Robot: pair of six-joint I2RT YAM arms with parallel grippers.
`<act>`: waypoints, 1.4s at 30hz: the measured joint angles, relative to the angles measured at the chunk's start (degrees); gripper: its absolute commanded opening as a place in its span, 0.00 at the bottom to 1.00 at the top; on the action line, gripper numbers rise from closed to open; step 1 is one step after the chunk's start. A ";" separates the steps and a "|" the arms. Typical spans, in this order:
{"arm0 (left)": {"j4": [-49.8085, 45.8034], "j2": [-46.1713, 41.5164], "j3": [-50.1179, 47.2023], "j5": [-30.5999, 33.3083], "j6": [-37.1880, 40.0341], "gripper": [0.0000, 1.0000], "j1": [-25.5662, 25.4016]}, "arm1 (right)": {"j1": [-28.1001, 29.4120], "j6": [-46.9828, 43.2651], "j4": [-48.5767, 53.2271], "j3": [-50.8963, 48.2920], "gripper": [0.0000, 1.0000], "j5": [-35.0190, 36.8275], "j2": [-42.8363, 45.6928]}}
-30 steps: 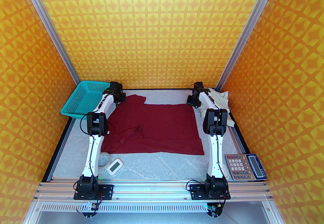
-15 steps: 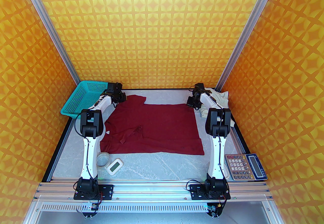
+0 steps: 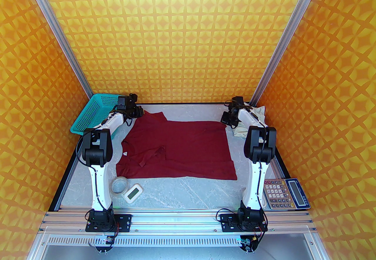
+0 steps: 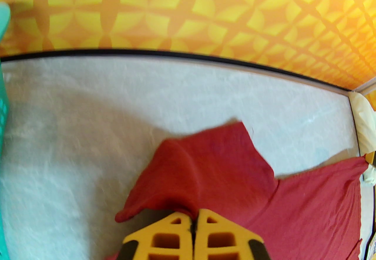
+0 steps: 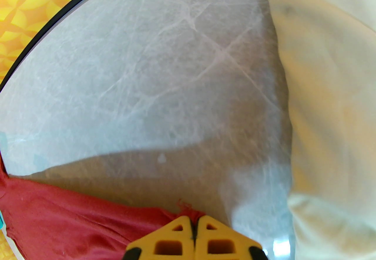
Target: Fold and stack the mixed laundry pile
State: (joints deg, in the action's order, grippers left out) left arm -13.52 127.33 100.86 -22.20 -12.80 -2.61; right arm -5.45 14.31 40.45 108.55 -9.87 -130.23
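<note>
Obs.: the dark red T-shirt (image 3: 176, 147) lies spread over the middle of the table (image 3: 191, 191). Its collar side is toward your left arm, and a doubled strip of cloth runs along its near edge. Its two far corners are pulled up off the surface.

Left claw (image 4: 194, 220): fingers pressed together on the shirt's far left sleeve. In the left wrist view the red cloth rises in a ridge straight out of the yellow tips.

Right claw (image 5: 195, 222): also closed, with the shirt's far right corner pinched at the tips (only a frayed bit of hem shows past them).

Cream piece (image 3: 260, 115): bunched in the far right corner of the table, against the wall. It lies just beside the right claw and apart from the red cloth, and your right forearm partly covers it.

Container: the teal basket (image 3: 91, 118) stands at the far left corner, upright. The left forearm crosses over its right rim. Both garments lie on the table outside it.

Near edge: a clear round item (image 3: 119, 185) touches a white timer (image 3: 133, 192) by the left arm. A calculator (image 3: 285, 194) sits by the right arm's base.
</note>
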 measured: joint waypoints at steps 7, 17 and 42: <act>3.52 -7.32 -9.44 -0.98 0.00 0.00 0.04 | -0.07 0.00 -1.81 -4.87 0.00 -1.55 4.55; 9.53 -22.23 -27.65 -1.42 -0.44 0.00 1.07 | -1.81 0.90 -4.70 -16.83 0.00 -3.96 13.14; 9.22 -37.94 -45.51 1.05 -6.14 0.56 -0.72 | -2.10 13.11 -21.35 -47.71 0.43 -6.56 31.85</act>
State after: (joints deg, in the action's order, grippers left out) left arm -4.29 89.38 55.35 -21.15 -18.94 -3.33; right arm -7.55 27.42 19.09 60.84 -16.43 -98.39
